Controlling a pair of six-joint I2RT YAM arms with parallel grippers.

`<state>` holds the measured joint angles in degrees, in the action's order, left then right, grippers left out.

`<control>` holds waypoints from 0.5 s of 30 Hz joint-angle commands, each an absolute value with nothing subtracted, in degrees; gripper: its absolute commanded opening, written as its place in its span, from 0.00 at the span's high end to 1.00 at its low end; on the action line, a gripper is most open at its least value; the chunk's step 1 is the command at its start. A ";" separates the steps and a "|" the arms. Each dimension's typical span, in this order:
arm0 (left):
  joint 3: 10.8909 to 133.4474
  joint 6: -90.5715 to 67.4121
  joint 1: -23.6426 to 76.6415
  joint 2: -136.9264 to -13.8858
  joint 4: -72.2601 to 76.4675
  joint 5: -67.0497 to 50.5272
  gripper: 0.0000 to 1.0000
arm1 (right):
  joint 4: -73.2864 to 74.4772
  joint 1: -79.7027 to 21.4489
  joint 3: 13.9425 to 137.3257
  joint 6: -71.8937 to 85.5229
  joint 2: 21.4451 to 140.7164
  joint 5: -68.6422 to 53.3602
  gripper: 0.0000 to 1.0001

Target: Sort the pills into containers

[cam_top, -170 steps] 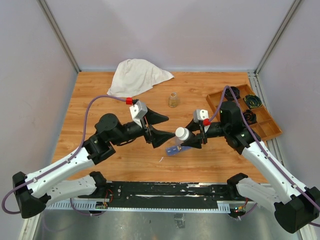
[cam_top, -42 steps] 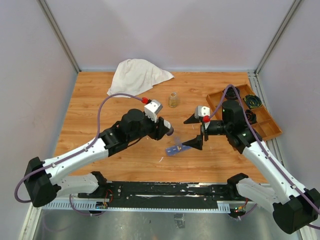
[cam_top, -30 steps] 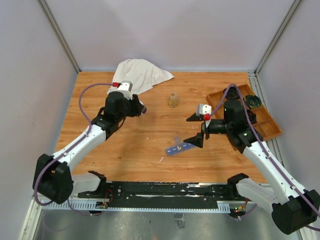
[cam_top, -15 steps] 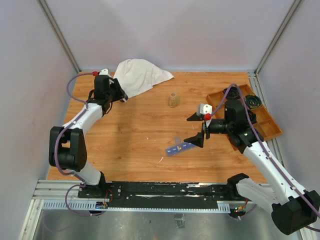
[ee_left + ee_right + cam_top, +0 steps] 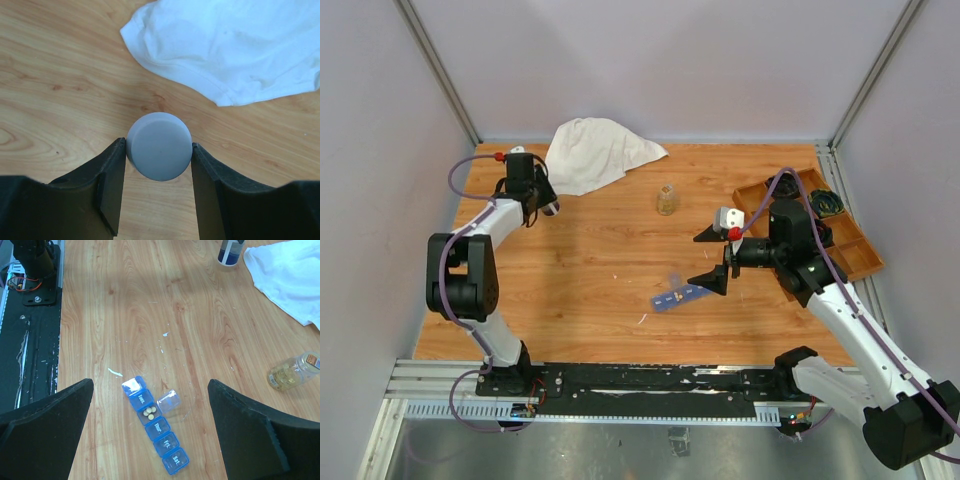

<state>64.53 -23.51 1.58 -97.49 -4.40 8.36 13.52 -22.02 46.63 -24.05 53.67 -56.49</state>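
Observation:
The blue pill-organizer strip, the containers, lies flat on the wooden table. One compartment has its lid flipped open, and three yellowish pills lie inside it. My right gripper hovers above the strip, open wide and empty. At the far left of the table, beside the cloth, my left gripper is shut on a white-capped bottle, its fingers pressing both sides of the cap.
A crumpled white cloth lies at the back left. A small glass jar stands behind the strip. A brown wooden divided tray sits at the right edge. Small white scraps lie near the strip.
My left arm has swung from the middle of the table to the far left corner, carrying the bottle. The right gripper has let go of the bottle and opened above the strip.

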 commanded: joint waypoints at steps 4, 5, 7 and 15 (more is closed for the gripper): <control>66.67 -23.95 1.15 -98.85 -5.15 14.65 0.96 | 12.86 -21.18 47.31 -24.26 53.09 -57.54 0.02; 66.87 -24.03 1.14 -99.02 -5.40 15.28 0.95 | 12.88 -21.18 47.30 -24.28 53.09 -57.51 0.02; 67.34 -24.28 1.06 -99.52 -5.80 15.62 0.92 | 12.85 -21.18 47.31 -24.26 53.09 -57.53 0.02; 67.80 -24.74 0.97 -100.26 -5.74 15.10 0.55 | 12.87 -21.10 47.33 -24.21 52.82 -57.68 0.02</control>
